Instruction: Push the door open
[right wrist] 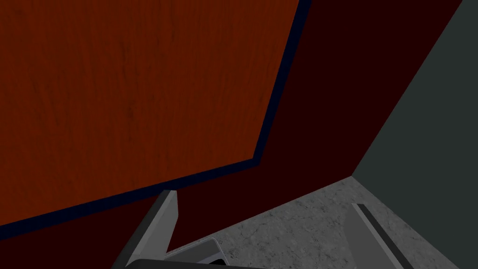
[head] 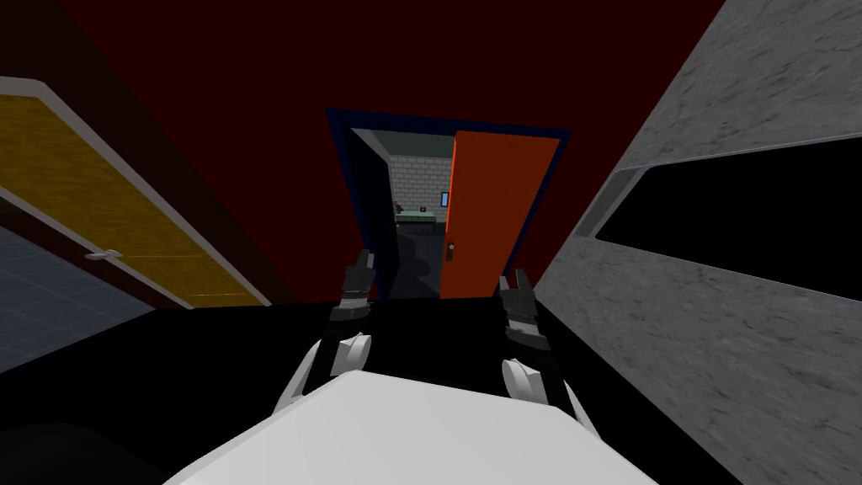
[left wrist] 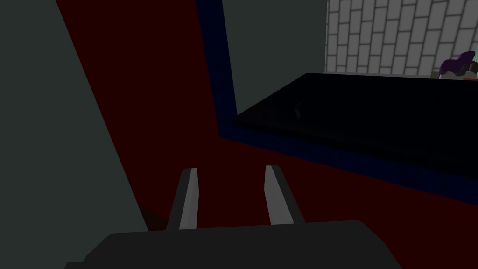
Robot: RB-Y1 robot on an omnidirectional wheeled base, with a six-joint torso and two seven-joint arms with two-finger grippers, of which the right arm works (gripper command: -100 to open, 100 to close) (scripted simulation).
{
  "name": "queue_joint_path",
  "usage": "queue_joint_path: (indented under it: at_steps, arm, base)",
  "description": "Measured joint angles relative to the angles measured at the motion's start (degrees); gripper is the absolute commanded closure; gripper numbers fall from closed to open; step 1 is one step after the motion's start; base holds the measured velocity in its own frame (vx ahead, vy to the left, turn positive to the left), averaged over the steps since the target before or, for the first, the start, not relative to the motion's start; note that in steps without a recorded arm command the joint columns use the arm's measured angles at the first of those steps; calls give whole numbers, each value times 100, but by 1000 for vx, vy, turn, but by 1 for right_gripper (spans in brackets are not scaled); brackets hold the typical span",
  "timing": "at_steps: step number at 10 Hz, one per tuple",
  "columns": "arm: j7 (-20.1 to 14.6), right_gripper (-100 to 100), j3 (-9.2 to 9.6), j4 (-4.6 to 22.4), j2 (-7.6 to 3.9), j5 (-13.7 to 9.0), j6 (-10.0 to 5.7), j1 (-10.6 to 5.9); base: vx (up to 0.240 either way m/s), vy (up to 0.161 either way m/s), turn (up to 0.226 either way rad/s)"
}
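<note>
Head view: orange door [head: 497, 210] at twelve o'clock, still shut, with a gap on its nine o'clock side. Left gripper [head: 362, 263] at eleven, right gripper [head: 515, 282] at one, both seemingly short of it.

Left wrist: fingers parted and empty, facing the blue door frame [left wrist: 214, 70].

Right wrist: fingers spread wide, orange panel ahead.

I'd call it half done, more pushing left

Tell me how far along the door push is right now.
Partly done: the dark left leaf stands open in its blue frame, and a brick-walled room shows through the gap. In hand: the left gripper and right gripper are raised, open, before the doorway. The right one faces the door's panel, seemingly not touching it. Left: push the door wider.
</note>
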Motion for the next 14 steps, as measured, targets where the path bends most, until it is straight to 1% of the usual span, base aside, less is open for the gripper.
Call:
queue_joint_path:
  at_steps: [1,2,3,4,5,6,8,9,10,12,14]
  arm:
    - [-4,-100,-27,162,-9,2,50,-129]
    - [-9,-100,-48,325,-30,1,67,-215]
    - [3,-100,-44,469,-20,17,98,-310]
    - [7,-100,-51,605,-32,23,127,-378]
    - [12,-100,-33,718,-31,37,137,-399]
    - [37,-100,-18,859,-3,60,168,-495]
    - [20,-100,-70,1076,-43,48,224,-648]
    - [10,-100,-89,1274,-60,48,213,-734]
    - [17,-100,-103,1446,-52,57,250,-859]
    - [35,-100,-104,1782,-36,81,298,-1027]
    - [53,-100,-126,2042,-17,99,454,-1249]
  base:
    - [80,-9,29]
    - [89,-20,30]
    - [92,-15,34]
    - [94,-17,28]
    - [119,-17,27]
    - [85,-11,17]
    - [64,-16,28]
    - [85,-18,39]
    - [99,-30,29]
    - [101,-22,35]
    - [103,-19,35]
